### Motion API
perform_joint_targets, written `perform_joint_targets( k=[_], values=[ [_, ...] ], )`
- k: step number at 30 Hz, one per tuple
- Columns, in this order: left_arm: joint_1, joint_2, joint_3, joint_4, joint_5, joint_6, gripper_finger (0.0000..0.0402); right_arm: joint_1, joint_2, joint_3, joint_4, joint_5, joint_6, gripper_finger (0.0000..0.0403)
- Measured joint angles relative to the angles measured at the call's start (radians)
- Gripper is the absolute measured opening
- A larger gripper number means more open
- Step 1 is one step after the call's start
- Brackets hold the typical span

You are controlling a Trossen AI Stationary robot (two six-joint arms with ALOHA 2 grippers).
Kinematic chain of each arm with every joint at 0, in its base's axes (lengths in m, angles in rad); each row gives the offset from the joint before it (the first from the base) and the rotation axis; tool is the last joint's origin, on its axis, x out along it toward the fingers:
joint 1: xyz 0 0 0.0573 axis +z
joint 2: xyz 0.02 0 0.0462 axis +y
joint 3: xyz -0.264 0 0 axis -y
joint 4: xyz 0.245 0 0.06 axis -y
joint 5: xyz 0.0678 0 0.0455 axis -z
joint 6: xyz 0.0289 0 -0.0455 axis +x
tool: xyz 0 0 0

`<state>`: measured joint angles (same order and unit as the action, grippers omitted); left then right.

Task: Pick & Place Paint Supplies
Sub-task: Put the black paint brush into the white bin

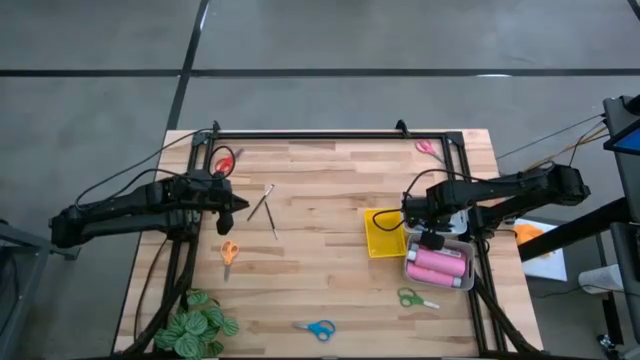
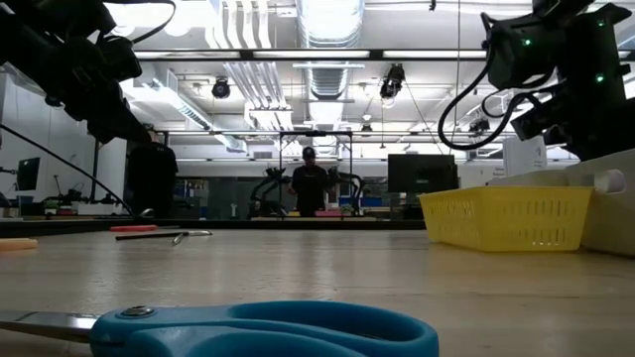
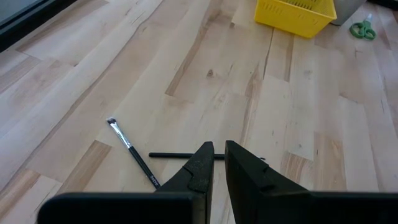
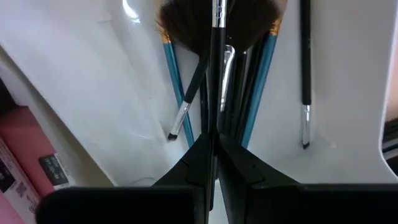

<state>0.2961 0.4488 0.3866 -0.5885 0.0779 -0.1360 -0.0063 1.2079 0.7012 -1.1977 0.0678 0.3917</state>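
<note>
My right gripper (image 4: 214,146) hangs over the white tray (image 4: 93,74), shut on a thin black brush (image 4: 216,74). Below it in the tray lie several teal and black brushes (image 4: 261,68) and the fluffy black brush (image 4: 186,18). Pink bottles (image 1: 438,263) lie in the neighbouring compartment. My left gripper (image 3: 219,163) is all but shut on nothing. It hovers just left of two thin brushes (image 1: 264,207) lying flat on the wood. Scissors lie scattered: red (image 1: 222,162), orange (image 1: 228,252), green (image 1: 415,298), blue (image 1: 318,328), pink (image 1: 427,148). My right gripper pinches the thin black brush by its handle (image 4: 215,118) between the two fingers, which point down from above. The handle runs along the fingers and out past their tips toward the tray. Whether its far end touches the tray, I cannot tell.
A yellow basket (image 1: 385,232) stands right beside the white tray's left side. A leafy green plant (image 1: 200,322) sits at the near left corner. A black frame (image 1: 300,134) runs along the far edge. Bare wood (image 1: 320,260) lies in the table's middle.
</note>
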Motion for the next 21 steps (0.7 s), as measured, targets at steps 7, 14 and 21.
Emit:
perform_joint_targets(
  k=[7,14,21],
  values=[
    [0.0,0.0,0.0,0.0,0.0,0.0,0.0042,0.0,0.0,-0.004,0.01,-0.024,-0.011,0.0018],
    [0.0,0.0,0.0,0.0,0.0,0.0,0.0042,0.0,-0.002,-0.004,0.025,-0.023,-0.044,0.0064],
    [0.0,0.0,0.0,0.0,0.0,0.0,0.0042,0.0,-0.002,-0.004,0.025,-0.016,-0.049,0.0109]
  ],
)
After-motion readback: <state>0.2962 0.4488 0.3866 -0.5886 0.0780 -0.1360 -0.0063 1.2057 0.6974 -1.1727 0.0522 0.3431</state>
